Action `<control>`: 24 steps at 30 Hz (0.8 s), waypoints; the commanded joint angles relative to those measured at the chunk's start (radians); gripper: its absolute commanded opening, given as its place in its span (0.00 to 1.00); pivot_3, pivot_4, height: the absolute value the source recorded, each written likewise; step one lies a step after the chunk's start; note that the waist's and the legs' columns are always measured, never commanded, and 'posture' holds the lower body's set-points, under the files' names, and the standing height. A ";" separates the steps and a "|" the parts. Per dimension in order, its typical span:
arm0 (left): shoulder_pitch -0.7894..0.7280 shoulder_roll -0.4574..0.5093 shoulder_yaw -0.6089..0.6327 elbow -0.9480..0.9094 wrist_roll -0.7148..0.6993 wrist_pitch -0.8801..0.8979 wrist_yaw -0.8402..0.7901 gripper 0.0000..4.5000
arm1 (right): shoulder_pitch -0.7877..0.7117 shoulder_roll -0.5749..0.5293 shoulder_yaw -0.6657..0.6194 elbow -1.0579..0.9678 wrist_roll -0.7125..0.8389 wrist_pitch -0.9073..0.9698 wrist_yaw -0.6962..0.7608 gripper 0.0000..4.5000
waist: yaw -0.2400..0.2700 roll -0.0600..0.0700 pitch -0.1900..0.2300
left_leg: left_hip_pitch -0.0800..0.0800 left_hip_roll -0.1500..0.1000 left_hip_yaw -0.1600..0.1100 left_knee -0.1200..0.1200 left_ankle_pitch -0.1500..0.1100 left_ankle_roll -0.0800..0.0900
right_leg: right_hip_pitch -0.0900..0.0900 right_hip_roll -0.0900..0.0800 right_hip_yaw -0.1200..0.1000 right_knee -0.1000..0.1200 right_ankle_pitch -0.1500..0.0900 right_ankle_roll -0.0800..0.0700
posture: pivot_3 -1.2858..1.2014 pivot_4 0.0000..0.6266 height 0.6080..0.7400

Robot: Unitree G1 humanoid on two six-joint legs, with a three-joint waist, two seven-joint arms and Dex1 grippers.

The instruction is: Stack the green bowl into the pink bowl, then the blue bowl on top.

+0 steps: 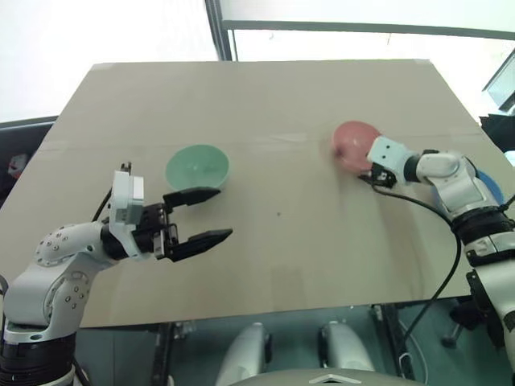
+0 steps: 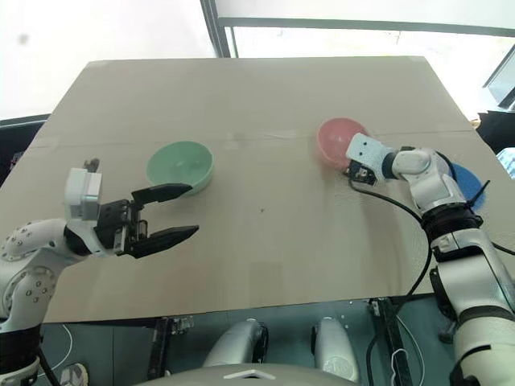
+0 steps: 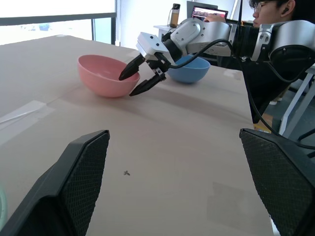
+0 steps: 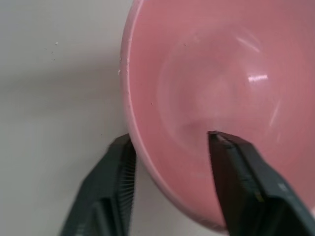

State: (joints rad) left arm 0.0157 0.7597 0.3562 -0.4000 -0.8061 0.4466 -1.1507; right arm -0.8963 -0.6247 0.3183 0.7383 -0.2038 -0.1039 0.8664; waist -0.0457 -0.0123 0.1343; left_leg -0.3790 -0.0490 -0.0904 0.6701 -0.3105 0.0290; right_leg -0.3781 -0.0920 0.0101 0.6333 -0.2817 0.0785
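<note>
The pink bowl (image 1: 352, 143) sits upright at the right of the table. My right gripper (image 3: 126, 85) is open and straddles its near rim, one finger inside the bowl and the other against the outer wall (image 4: 118, 162). The green bowl (image 1: 197, 166) rests at the middle left. My left gripper (image 1: 224, 213) hovers just in front of the green bowl, open and empty, pointing toward the table's middle. The blue bowl (image 3: 189, 71) stands behind my right arm near the right edge, partly hidden by the forearm in the eye views.
The tan table (image 1: 273, 265) has a tape seam across its middle and a small dark speck (image 1: 278, 214) near the centre. A person (image 3: 268, 10) sits beyond the table's right edge by a laptop (image 3: 209, 12). My right arm's black cable (image 1: 438, 233) loops over the near edge.
</note>
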 commanded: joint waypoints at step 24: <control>0.044 0.002 -0.018 0.000 0.053 -0.044 0.020 1.00 | 0.376 -0.105 0.009 -1.036 0.176 0.580 0.265 0.47 | 0.025 -0.005 -0.003 | 0.000 -0.002 -0.008 0.004 0.002 -0.003 | 0.002 -0.002 -0.008 0.007 0.000 0.000 | 0.52 0.24 1.00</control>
State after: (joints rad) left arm 0.0708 0.7540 0.3394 -0.4002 -0.7638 0.4229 -1.1296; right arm -0.5191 -0.7259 0.3723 -0.2395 -0.0356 0.4603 1.1510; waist -0.0204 -0.0168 0.1315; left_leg -0.3791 -0.0506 -0.0982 0.6743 -0.3085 0.0258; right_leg -0.3766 -0.0945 0.0026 0.6408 -0.2817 0.0781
